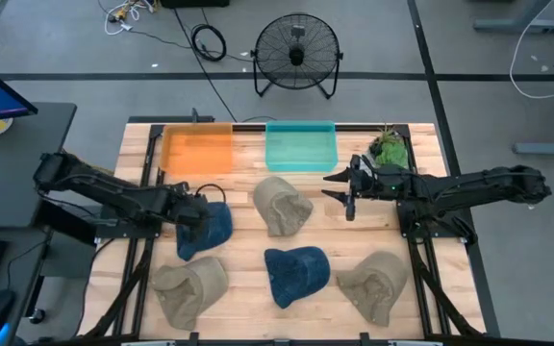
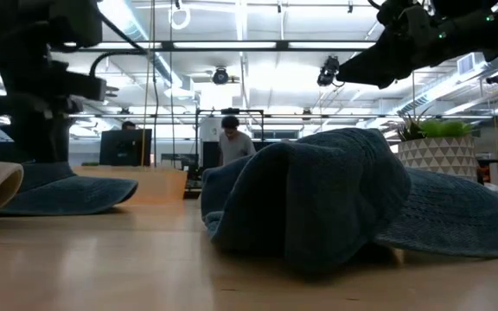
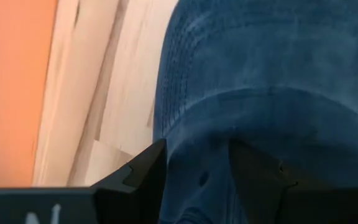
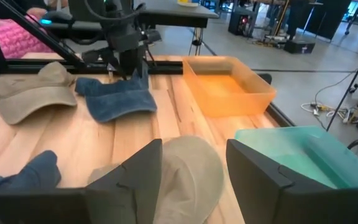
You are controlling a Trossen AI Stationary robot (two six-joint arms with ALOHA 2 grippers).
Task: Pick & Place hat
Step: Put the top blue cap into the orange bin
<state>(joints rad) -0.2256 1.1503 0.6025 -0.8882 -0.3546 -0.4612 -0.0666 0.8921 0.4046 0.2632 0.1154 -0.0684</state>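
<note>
Several hats lie on the wooden table. My left gripper [image 1: 197,213] is down on the left blue hat [image 1: 214,229], which lies flat on the table [image 2: 59,192]. In the left wrist view its open fingers stand either side of a ridge of blue cloth [image 3: 197,174]. My right gripper [image 1: 342,188] hangs open above the table, just right of the beige hat [image 1: 282,204] and clear of it; that hat shows past its fingers [image 4: 185,168]. My left gripper comes at the blue hat from above, pointing down [image 4: 131,70]. A raised fold of the crown [image 3: 197,143] sits between its open fingers [image 3: 145,171]. The fingers look set into the cloth, and the hat stays on the table.
An orange bin [image 1: 198,149] and a teal bin [image 1: 301,146] stand at the far edge, with a potted plant [image 1: 390,149] to their right. Near the front lie a beige hat [image 1: 190,288], a second blue hat [image 1: 296,274] and another beige hat [image 1: 373,284].
</note>
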